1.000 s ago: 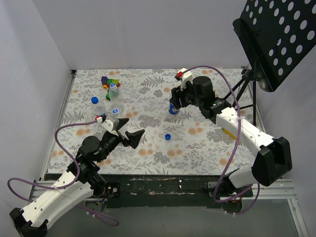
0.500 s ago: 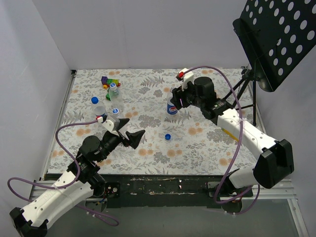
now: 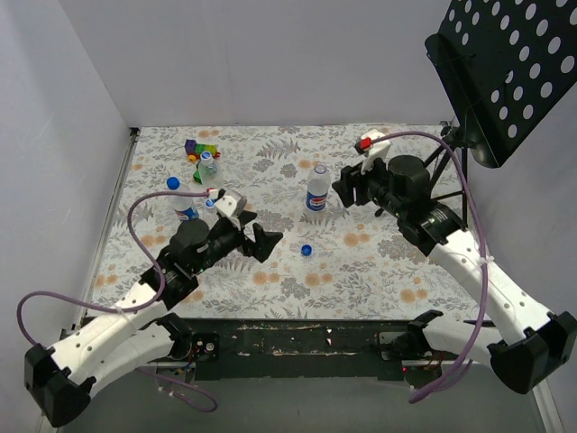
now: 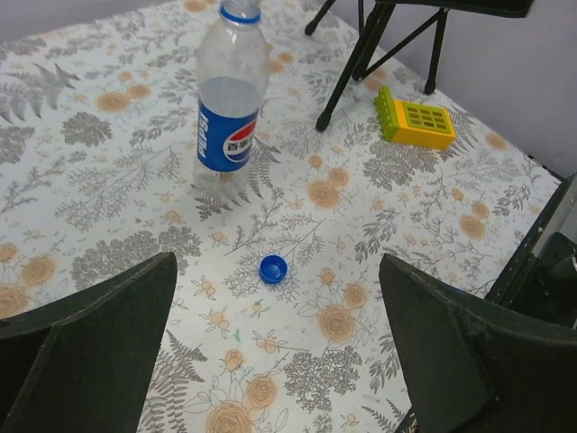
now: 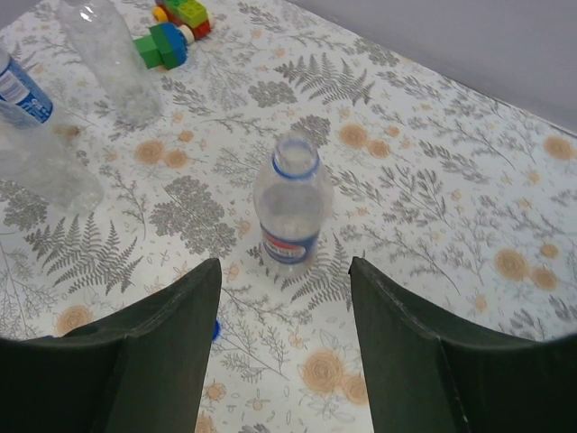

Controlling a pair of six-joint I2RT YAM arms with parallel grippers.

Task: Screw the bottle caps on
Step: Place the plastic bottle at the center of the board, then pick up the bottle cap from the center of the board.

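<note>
Arms first: the left one reaches out well above the flowery table (image 3: 379, 262), its left gripper (image 3: 260, 236) spread wide with nothing in it, aimed toward the middle. The right arm stretches in from the right side, and the right gripper (image 3: 345, 190) is also gaping and empty, pointing at the Pepsi bottle (image 3: 316, 190) from just beside it without touching.

Compared with a second ago, that's a real change. The right gripper was wrapped around the Pepsi bottle then; now it has backed off to the right and the bottle stands upright on its own. The left arm has pushed forward too, so its gripper sits much nearer the loose blue cap (image 3: 307, 250), which hasn't budged.

The overhead view can't really settle the bottle's top, but the right wrist camera looks straight down an open neck with just a blue ring, so no cap on it. The left wrist camera puts the blue cap right between its two fingers (image 4: 99, 343), flat on the table, with the bottle further back. It also catches a yellow block (image 4: 415, 119) by the legs of the music stand (image 3: 505, 63), which the overhead view hides behind the right arm.

Off to the left sit other bottles (image 3: 208, 169) and some toy blocks (image 3: 200, 147).
</note>
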